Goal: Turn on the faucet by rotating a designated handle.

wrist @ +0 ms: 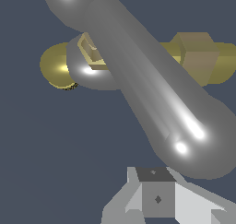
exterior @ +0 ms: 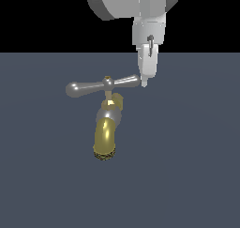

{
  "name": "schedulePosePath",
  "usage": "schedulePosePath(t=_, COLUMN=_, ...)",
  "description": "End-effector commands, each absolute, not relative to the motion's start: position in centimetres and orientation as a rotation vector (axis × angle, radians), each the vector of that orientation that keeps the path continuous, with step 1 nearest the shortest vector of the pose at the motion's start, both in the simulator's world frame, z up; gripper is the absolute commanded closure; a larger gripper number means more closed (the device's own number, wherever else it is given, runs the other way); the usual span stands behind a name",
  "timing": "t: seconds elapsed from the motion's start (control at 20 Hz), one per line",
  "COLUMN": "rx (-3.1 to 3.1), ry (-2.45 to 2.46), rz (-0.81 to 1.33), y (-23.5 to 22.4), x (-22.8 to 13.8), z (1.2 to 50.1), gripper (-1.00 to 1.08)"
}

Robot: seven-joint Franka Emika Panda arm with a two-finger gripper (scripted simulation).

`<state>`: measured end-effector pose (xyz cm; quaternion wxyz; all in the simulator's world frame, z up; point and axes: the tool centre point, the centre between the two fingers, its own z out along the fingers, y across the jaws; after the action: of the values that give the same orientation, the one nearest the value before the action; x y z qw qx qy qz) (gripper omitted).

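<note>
I am working the contact step: the gripper (exterior: pixel 145 83) is hanging straight down with its fingertip touching, or all but touching, the end of the handle (exterior: pixel 101 86) that points toward three o'clock in the exterior view. The fingers are looking drawn together into one narrow tip there, holding nothing, though I cannot tell for certain, since the wrist view is showing only the finger base (wrist: pixel 156 197) just beside the handle's bulbous end (wrist: pixel 203 140). The faucet (exterior: pixel 107 133) is sitting near the middle of the dark floor (exterior: pixel 187 175), its crossbar lying from nine to three o'clock and its brass spout curving down toward six o'clock, ridged mouth lowest. In the wrist view the silver collar and brass body (wrist: pixel 92 64) are showing behind the bar. I am judging that the handle is not yet turned. The next move is calling for a sideways push on that bar end, sweeping around the hub while staying low enough not to slip over the rounded bulb. I am seeing no containers anywhere.
</note>
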<state>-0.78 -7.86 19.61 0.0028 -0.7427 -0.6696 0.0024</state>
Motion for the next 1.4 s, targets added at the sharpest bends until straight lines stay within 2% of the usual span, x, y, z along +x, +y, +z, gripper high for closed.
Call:
schedulePosePath(t=0.0, rx=-2.310, ry=-2.124, rz=0.001, y=-6.2, x=0.4, z=19.6, gripper=1.08)
schedulePosePath(t=0.95, rx=-2.312, ry=-2.127, rz=0.000, y=-2.6, x=6.2, z=19.6, gripper=1.08)
schedulePosePath(t=1.0, rx=-2.312, ry=-2.127, rz=0.000, y=-2.6, x=6.2, z=19.6, gripper=1.08)
schedulePosePath(t=1.05, rx=-2.344, ry=-2.096, rz=0.011, y=-4.7, x=5.6, z=19.6, gripper=1.08)
schedulePosePath(t=1.35, rx=-2.331, ry=-2.109, rz=0.007, y=-0.2, x=6.5, z=19.6, gripper=1.08)
